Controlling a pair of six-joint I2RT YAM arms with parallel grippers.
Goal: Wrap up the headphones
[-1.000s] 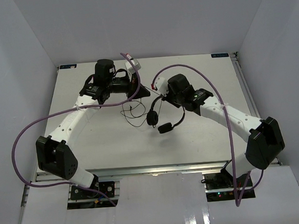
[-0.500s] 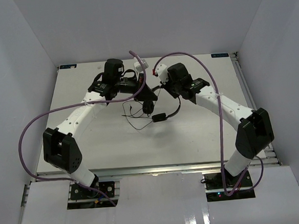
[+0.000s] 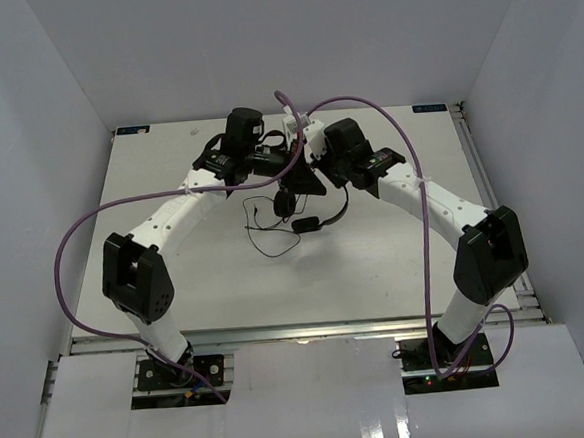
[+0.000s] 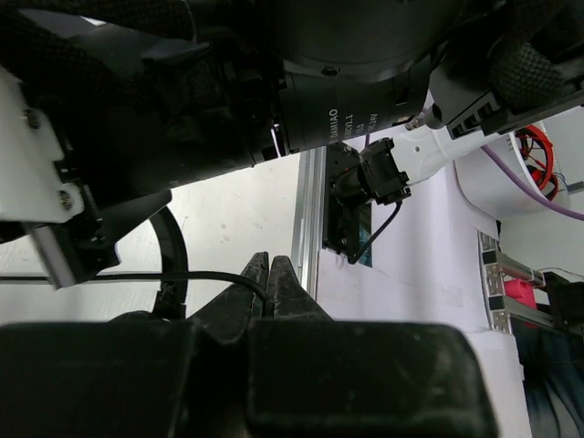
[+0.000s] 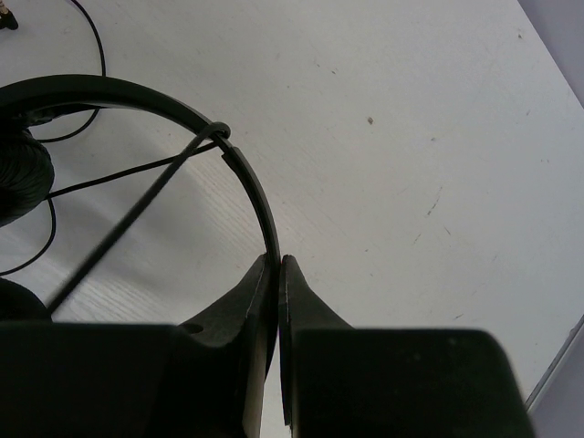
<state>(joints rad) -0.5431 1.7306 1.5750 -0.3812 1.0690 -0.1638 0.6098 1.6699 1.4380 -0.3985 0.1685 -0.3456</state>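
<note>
The small black headphones (image 3: 306, 216) hang between my two grippers over the middle of the table. Their thin black cord (image 3: 263, 233) trails in loops on the table to the left. My right gripper (image 5: 278, 265) is shut on the thin headband (image 5: 137, 96). One padded earcup (image 5: 16, 178) shows at the left edge of the right wrist view, and the cord (image 5: 119, 224) crosses under the band. My left gripper (image 4: 271, 274) is shut on the cord (image 4: 182, 274), close beside the headband (image 4: 173, 260). In the top view the left gripper (image 3: 292, 184) and right gripper (image 3: 315, 180) nearly touch.
Thick purple robot cables (image 3: 387, 142) arch over both arms. The right arm's black wrist (image 4: 301, 82) fills the top of the left wrist view, very near the left fingers. The table's metal rail (image 3: 280, 332) runs along the near edge; white walls enclose the other three sides.
The left arm has swung right and the right arm has reached in, so the two grippers now meet. The headphones have moved left and toward the back of the table.
</note>
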